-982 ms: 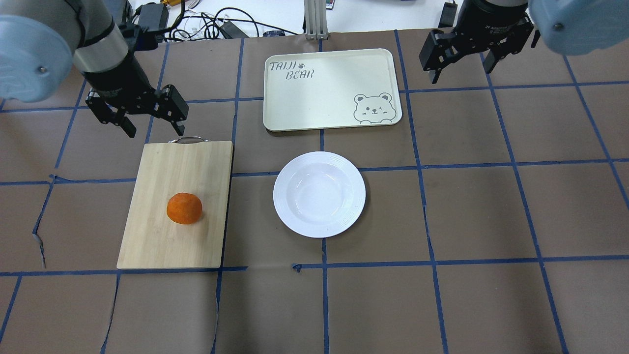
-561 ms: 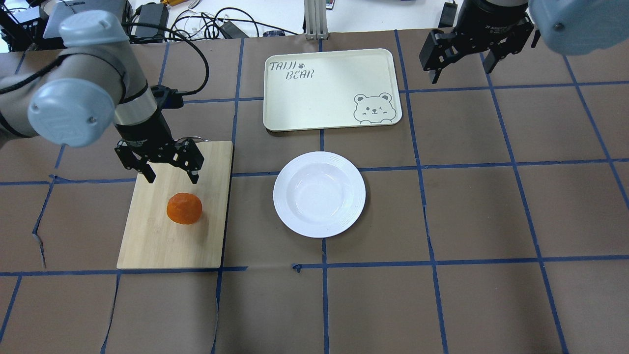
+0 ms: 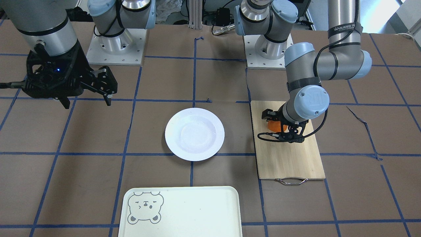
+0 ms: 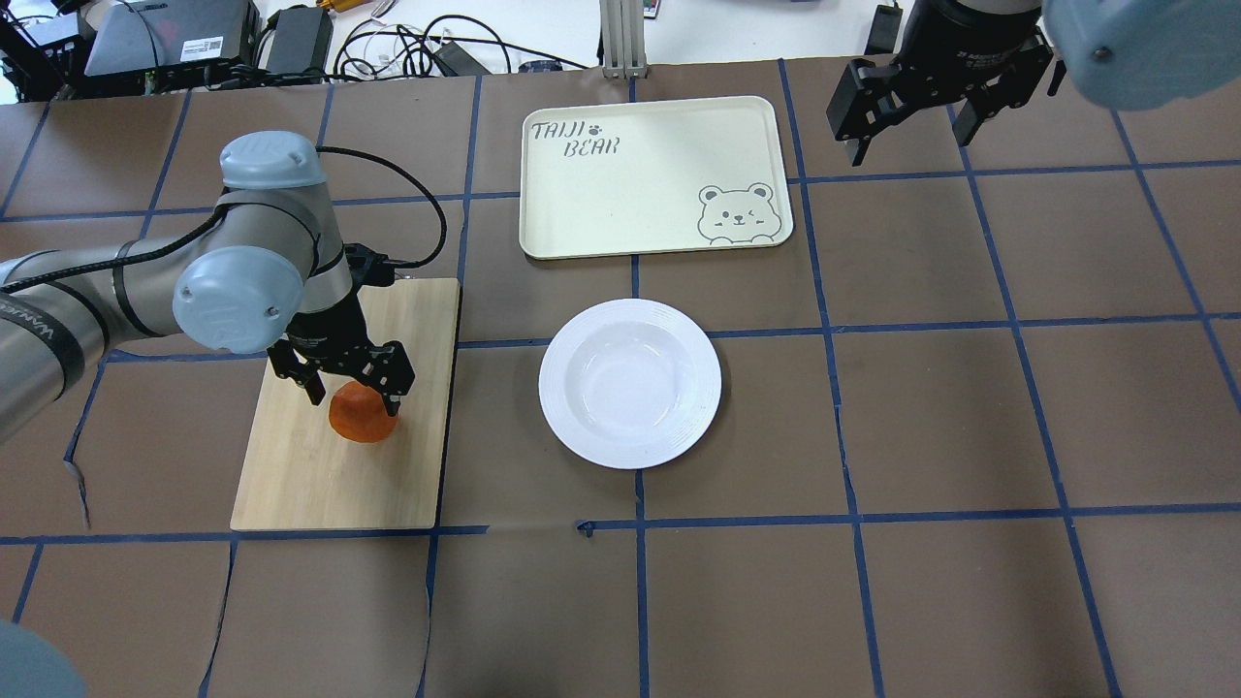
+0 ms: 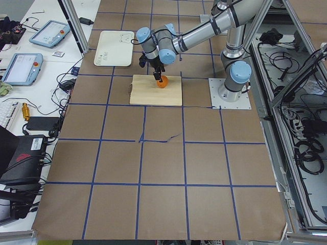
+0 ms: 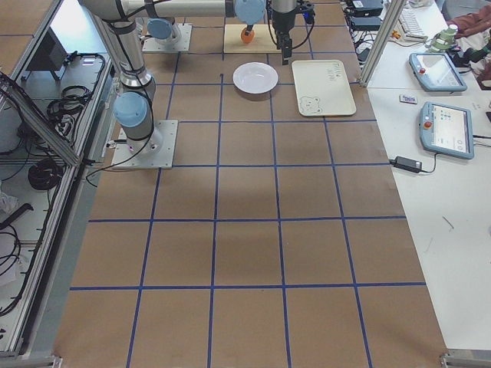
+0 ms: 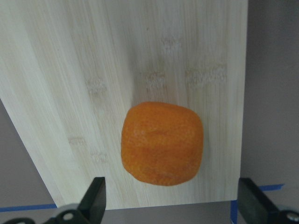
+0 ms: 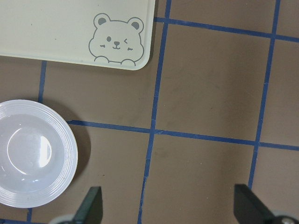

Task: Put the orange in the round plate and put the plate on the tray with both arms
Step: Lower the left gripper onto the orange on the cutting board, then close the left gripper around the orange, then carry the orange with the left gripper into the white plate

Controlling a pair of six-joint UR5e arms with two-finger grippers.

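Observation:
The orange (image 4: pixel 363 419) lies on a bamboo cutting board (image 4: pixel 320 480) at the table's left. My left gripper (image 4: pixel 354 396) hangs low just over it, open. In the left wrist view the orange (image 7: pixel 162 143) sits between and beyond the two spread fingertips (image 7: pixel 96 198), not touched. The white round plate (image 4: pixel 630 383) rests empty at the table's middle. Behind it lies the cream tray (image 4: pixel 630 184) with its bear drawing, also empty. My right gripper (image 4: pixel 911 136) is open, raised at the far right beside the tray. Its wrist view shows the plate (image 8: pixel 32 172) and the tray's corner (image 8: pixel 56 28).
The cutting board's metal handle (image 3: pixel 291 180) points towards the tray's side of the table. Brown table paper with blue tape lines (image 4: pixel 843 519) surrounds everything. Cables and devices (image 4: pixel 291 39) lie beyond the table's far edge.
My left arm has swung from behind the board down over the orange, its open fingers now just above it. The right arm, plate and tray have not moved.

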